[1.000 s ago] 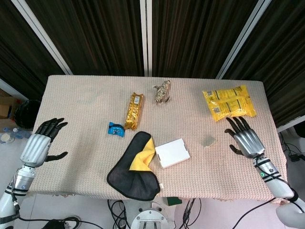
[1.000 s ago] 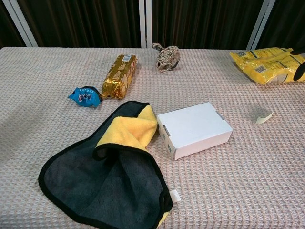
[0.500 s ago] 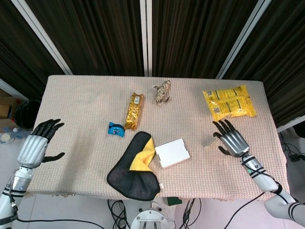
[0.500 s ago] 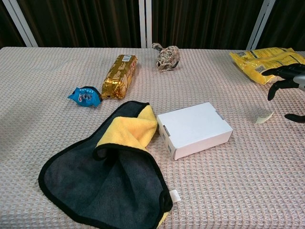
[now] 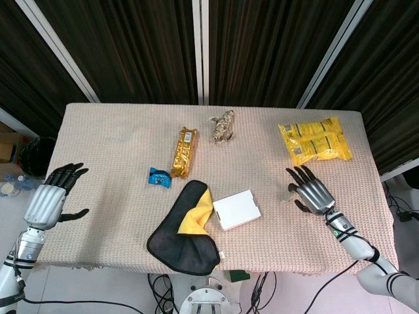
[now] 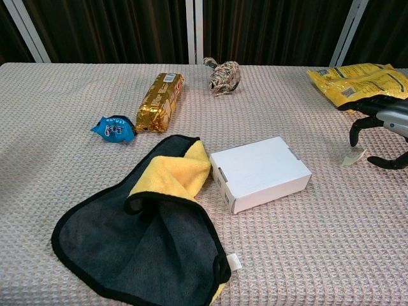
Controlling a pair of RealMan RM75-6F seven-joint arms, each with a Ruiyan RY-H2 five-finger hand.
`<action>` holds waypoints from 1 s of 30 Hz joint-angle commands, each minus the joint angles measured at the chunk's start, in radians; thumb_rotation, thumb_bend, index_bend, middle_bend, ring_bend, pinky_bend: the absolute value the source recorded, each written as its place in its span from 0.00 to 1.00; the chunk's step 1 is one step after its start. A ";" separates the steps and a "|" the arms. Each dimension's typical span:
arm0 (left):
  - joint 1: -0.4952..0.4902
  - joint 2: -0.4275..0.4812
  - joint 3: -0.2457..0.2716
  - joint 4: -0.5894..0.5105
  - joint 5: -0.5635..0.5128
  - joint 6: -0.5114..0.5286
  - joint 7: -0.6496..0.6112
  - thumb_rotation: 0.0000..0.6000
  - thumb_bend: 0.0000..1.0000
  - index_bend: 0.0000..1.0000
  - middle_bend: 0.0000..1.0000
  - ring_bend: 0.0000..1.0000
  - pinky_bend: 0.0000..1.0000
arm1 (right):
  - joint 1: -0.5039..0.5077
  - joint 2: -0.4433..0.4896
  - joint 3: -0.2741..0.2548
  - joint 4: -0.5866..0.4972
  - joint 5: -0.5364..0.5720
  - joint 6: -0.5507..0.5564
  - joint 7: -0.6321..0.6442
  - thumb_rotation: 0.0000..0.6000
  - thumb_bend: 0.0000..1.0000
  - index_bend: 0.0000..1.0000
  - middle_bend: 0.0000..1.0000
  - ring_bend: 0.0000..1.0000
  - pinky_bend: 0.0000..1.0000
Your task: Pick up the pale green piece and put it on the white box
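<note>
1. Left hand (image 5: 52, 198) waits at the counter's (image 5: 111, 137) left edge, fingers spread, holding nothing. It has hardly moved.
2. Black and yellow cloth (image 6: 146, 229) lies near the front edge, touching the white box (image 6: 258, 172) in the middle. Nothing is on the box yet.
3. Pale green piece (image 6: 352, 155) lies with one side curled up near the right edge, well apart from the box.
4. Right hand (image 6: 381, 131) has slid in from the right edge. Now it sits just over the piece, fingers apart and curved, holding nothing. I think the grab comes next.
</note>
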 commanded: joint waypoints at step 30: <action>0.000 -0.003 -0.004 0.010 -0.008 -0.026 -0.004 1.00 0.00 0.15 0.10 0.08 0.13 | 0.015 -0.042 -0.013 0.063 0.010 0.002 0.013 1.00 0.38 0.53 0.03 0.00 0.00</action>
